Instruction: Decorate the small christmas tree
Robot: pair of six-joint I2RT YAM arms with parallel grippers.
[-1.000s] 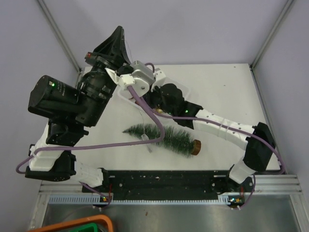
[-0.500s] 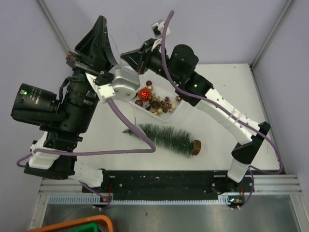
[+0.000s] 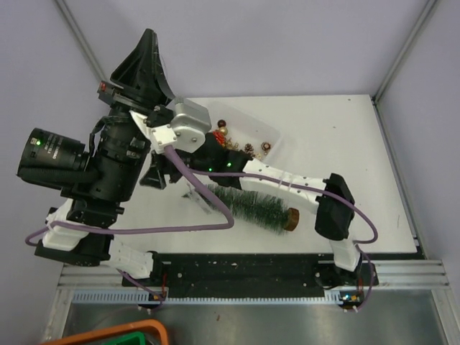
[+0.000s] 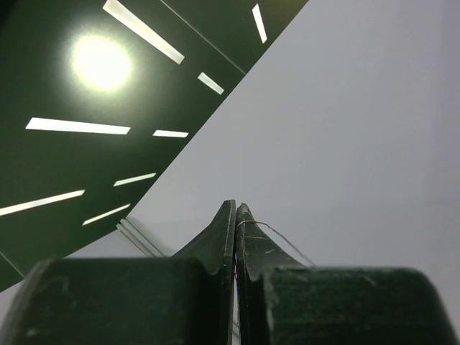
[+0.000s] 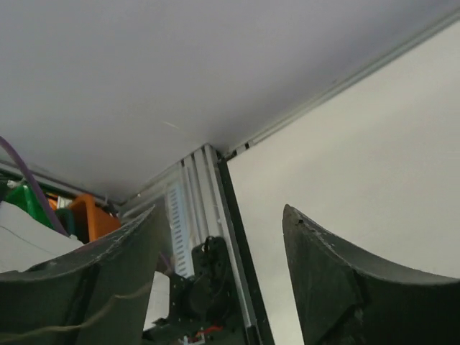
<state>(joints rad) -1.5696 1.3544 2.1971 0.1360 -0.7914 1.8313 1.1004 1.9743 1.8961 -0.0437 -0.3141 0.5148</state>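
Observation:
The small christmas tree (image 3: 248,203) lies on its side on the white table, brown disc base (image 3: 291,218) to the right, tip to the left. My right gripper (image 3: 161,173) hangs well above the table just left of the tip, open, with nothing between its fingers (image 5: 221,215). My left gripper (image 3: 149,36) is raised high at the back left, pointing up, jaws pressed together (image 4: 236,205). A thin thread (image 4: 277,233) curls out from its tip. The right arm's forearm crosses above the tree's upper part.
A clear tray (image 3: 277,136) of baubles and pinecones (image 3: 223,133) stands behind the tree, partly hidden by the arms. A small white piece (image 3: 199,200) dangles over the tree's tip. The black rail (image 3: 244,277) runs along the near edge. An orange-rimmed bin (image 3: 122,332) sits below.
The right arm swung from above the tray to the left of the tree's tip, and its gripper opened. The left arm rose at first, then stayed raised and shut.

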